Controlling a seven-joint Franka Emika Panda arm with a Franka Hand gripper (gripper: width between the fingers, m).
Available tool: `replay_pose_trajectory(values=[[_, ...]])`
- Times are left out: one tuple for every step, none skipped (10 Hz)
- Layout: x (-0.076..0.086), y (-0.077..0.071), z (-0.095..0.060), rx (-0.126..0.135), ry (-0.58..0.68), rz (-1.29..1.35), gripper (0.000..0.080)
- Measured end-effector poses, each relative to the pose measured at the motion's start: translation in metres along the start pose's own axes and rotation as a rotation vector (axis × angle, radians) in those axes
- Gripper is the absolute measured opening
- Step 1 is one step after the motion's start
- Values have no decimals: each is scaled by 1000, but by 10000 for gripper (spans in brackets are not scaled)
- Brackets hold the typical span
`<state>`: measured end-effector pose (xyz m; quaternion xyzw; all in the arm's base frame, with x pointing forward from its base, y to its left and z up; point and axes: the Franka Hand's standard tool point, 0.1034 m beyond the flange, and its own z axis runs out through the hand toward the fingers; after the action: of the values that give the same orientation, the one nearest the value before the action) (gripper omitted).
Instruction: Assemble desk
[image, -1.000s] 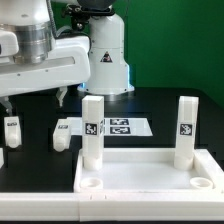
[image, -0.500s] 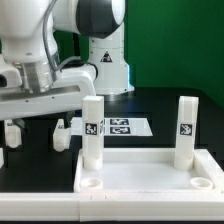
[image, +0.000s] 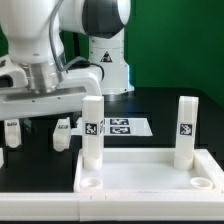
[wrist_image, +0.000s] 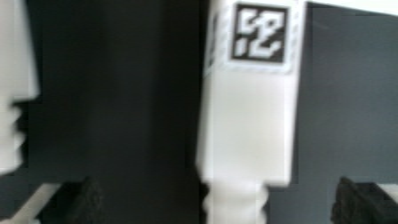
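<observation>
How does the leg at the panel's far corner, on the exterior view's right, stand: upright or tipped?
Upright. The leg rises straight from the far corner of the panel, parallel to the other standing leg.

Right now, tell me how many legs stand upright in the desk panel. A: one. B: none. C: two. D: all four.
C: in the exterior view the left leg and the right leg stand upright at the far corners of the desk panel, while the near left hole and the near right hole are empty.
</observation>
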<state>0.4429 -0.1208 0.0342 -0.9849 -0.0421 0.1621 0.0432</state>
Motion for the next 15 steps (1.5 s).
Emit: replay_pose_trajectory(values=[[-1,-5,10,-9,5,4,649],[-2,-6,18,-16,4,2,649],[-3,-5,23,-20,-2,5,649],[-3,-7,23,-21,-2,6,649],[-3,-7,23,-20,-1,6,649],[-3,-6,23,-20,-2,7,526],[-3,-6,23,-21,-2,-11,390],[-3,-6,23,-21,-2,-23,390],[-3,-7,22,-21,-1,-20,282],[-2,-14,15,-28,4,-74,282],[-2,-30,5,-56,32,-190,282],[-4,-42,-2,-101,69,-331,282],[-7,-45,-5,-135,88,-480,282],[-9,-41,-3,-133,79,-510,282],[-9,-40,-2,-136,74,-550,282]])
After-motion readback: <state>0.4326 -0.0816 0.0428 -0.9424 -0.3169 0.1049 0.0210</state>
